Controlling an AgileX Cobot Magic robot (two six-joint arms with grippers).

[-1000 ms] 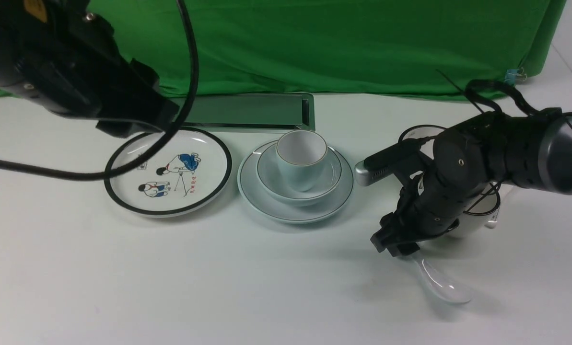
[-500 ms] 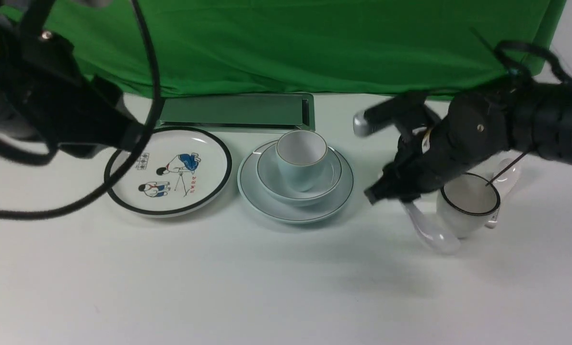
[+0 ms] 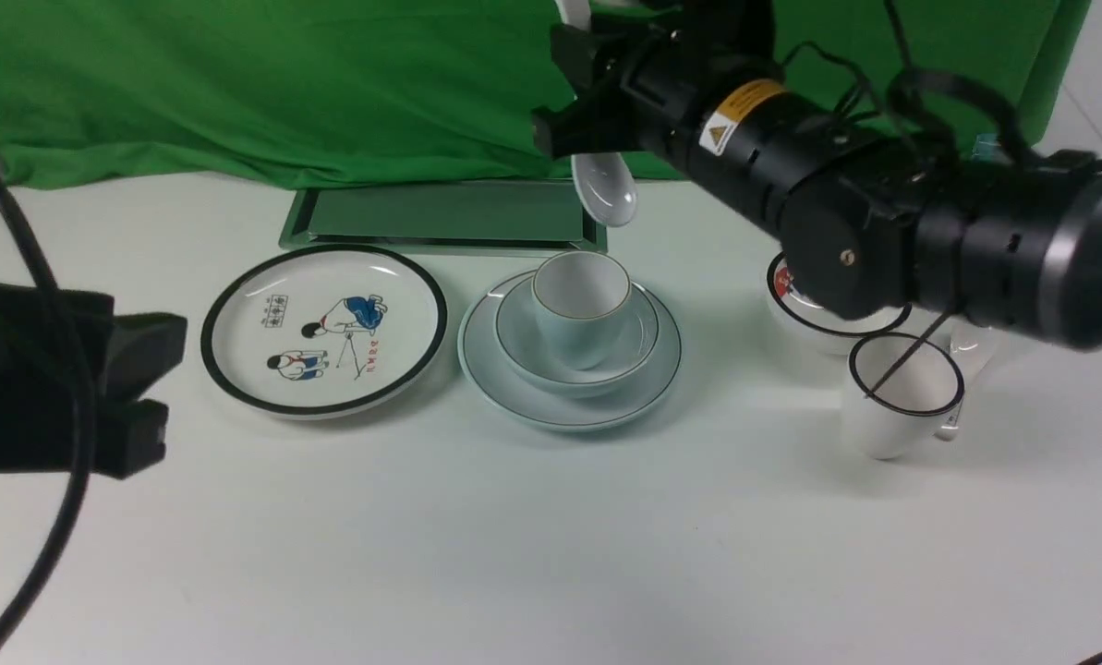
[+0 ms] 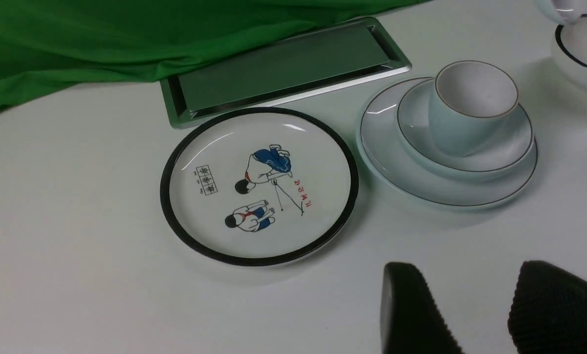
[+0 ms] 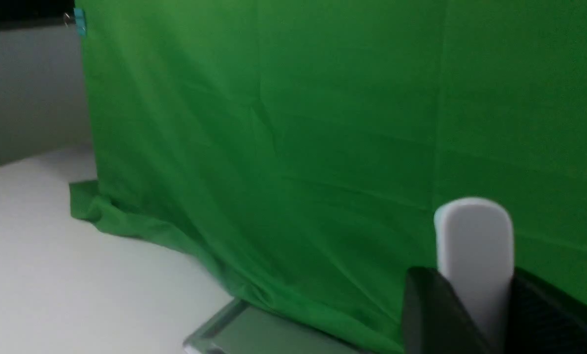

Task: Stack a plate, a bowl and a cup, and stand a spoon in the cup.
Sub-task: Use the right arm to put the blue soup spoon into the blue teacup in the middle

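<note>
spoon (image 3: 604, 185), just one, is clamped in the right tool (image 3: 580, 88); the left tool's (image 4: 470, 305) two fingers stand apart.

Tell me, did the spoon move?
Yes. The spoon went up and left, from right of the cup to above it.

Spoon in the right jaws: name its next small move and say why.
Probably lower the spoon toward the cup. The right jaws grip it upright, bowl end down, above the cup's open mouth, and the cup already stands in the bowl on the plate. Small sideways corrections may be needed.
</note>
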